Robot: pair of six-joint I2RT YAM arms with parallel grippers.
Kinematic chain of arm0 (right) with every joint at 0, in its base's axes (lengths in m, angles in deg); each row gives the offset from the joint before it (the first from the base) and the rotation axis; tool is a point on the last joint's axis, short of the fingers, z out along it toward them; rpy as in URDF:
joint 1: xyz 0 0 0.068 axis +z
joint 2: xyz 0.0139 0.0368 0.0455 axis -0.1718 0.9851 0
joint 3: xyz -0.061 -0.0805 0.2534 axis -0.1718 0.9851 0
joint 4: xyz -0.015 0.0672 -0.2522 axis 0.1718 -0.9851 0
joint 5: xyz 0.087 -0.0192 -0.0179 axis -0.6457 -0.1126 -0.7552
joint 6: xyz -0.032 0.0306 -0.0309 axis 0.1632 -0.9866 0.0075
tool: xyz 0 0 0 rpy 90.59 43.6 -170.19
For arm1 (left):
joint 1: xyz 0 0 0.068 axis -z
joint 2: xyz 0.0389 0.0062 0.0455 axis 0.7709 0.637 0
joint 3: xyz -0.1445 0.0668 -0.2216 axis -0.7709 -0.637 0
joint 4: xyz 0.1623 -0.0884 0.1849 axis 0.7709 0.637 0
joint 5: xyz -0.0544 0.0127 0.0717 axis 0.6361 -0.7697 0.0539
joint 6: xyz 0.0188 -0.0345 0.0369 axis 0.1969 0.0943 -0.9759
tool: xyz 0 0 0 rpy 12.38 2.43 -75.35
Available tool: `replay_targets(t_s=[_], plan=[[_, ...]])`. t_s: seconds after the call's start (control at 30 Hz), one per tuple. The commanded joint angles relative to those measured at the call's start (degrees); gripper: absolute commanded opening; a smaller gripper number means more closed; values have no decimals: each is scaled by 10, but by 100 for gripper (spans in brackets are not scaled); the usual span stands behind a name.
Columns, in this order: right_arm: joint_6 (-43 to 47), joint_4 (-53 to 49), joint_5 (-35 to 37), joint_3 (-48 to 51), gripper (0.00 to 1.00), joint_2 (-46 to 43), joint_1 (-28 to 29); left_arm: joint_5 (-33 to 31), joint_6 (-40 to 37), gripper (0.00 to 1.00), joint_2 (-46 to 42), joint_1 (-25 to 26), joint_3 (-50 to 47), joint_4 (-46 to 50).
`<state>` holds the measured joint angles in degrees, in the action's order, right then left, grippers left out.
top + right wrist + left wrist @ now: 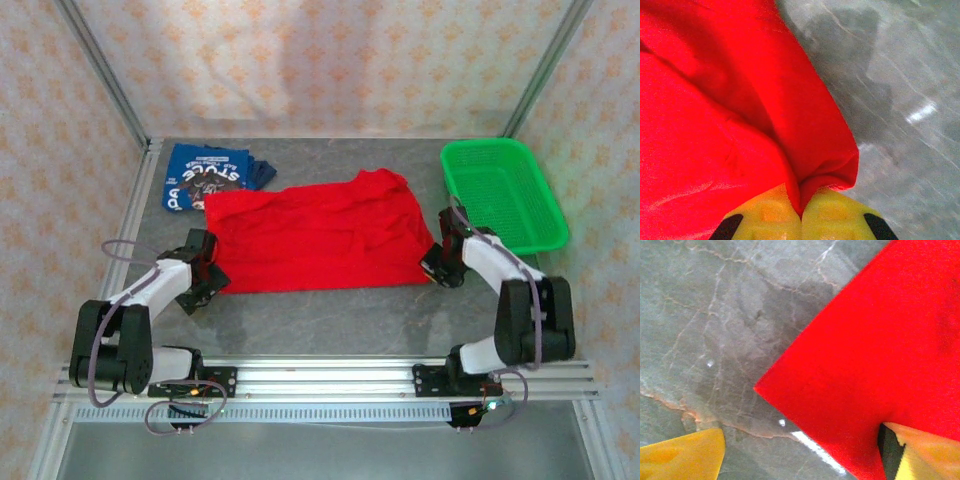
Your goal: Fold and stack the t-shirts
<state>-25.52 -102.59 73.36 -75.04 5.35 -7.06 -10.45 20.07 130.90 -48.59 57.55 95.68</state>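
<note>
- Grey table (330, 320): our right gripper (801, 214) pinches the red t-shirt (715, 125) thinly, so it might slip.
- Our left gripper (800, 440) gapes wide at its corner; we risk a lopsided lift.

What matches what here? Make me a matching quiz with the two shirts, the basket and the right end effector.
Things:
1. red shirt
2. blue shirt
3. basket
4. right end effector

Place or state:
A. green mesh, far right
B. shut on a corner of red cloth
C. folded, far left
D. spread out in the middle

Pairs: 1-D, 2-C, 3-A, 4-B
</note>
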Motion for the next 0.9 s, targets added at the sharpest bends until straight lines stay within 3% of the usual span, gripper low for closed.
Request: replay_targets(t_s=[0.0, 0.2, 0.33, 0.37, 0.43, 0.5, 0.67, 0.87], plan=[[2, -83, 40, 41, 0, -59, -4, -29, 6, 78, -34, -5, -26, 58], [-54, -134, 43, 65, 0, -110, 22, -15, 27, 75, -107, 4, -58, 99], [-79, -187, 59, 78, 3, -162, 28, -11, 48, 78, -141, 5, -49, 130], [-94, -194, 61, 85, 6, -177, 30, -8, 52, 82, -150, 5, -41, 137], [-123, -190, 56, 98, 27, -207, 35, 8, 64, 86, -175, 14, -22, 142], [-162, -172, 47, 101, 43, -227, 48, 4, 87, 87, -203, 61, 13, 126], [-188, -159, 57, 28, 56, -222, 92, -25, 54, 90, -136, 187, 181, 103], [-98, -138, 52, -66, 73, -175, 95, 85, -104, 90, 32, 300, 336, -10]])
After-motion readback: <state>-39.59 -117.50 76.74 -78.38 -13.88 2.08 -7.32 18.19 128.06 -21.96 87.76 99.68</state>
